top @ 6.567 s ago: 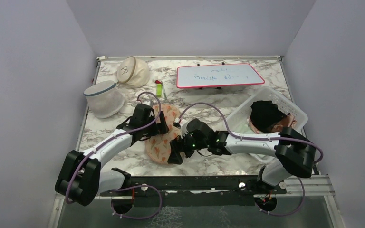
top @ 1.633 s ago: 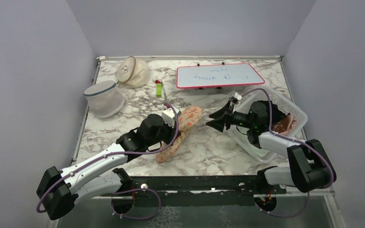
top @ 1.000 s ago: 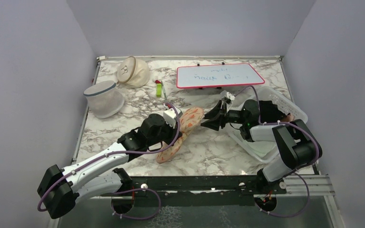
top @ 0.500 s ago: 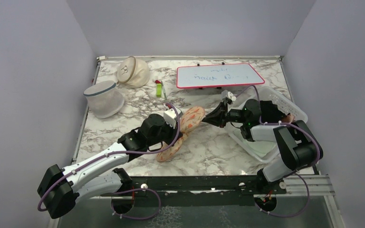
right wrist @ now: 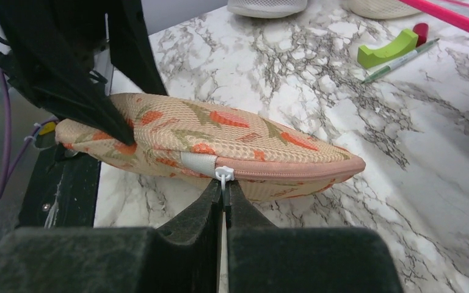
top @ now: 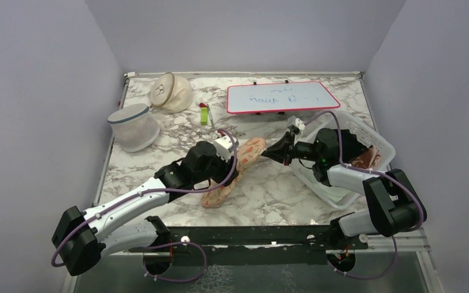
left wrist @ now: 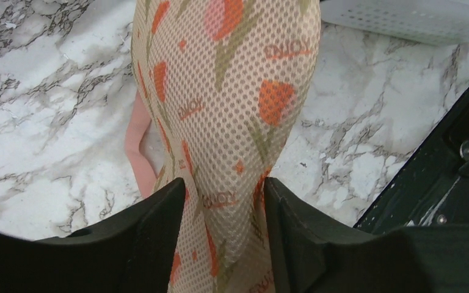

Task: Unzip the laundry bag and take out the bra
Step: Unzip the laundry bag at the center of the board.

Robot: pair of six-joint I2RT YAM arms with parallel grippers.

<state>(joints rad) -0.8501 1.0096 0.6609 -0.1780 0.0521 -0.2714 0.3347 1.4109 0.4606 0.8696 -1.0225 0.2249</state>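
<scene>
Laundry bag is held up above mid-bench, between the two arms. Left fingers are clamped across its narrow waist, with the flowery mesh squeezed between them. Right fingers are pinched tight on the little white zip pull on the bag's edge. From the right wrist view, the zip looks closed along that side.

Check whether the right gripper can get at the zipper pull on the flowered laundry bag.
Likely yes: the right gripper looks shut on the white zipper pull of the peach-pink flowered mesh laundry bag, which the left gripper pinches; nothing sits between them.
</scene>
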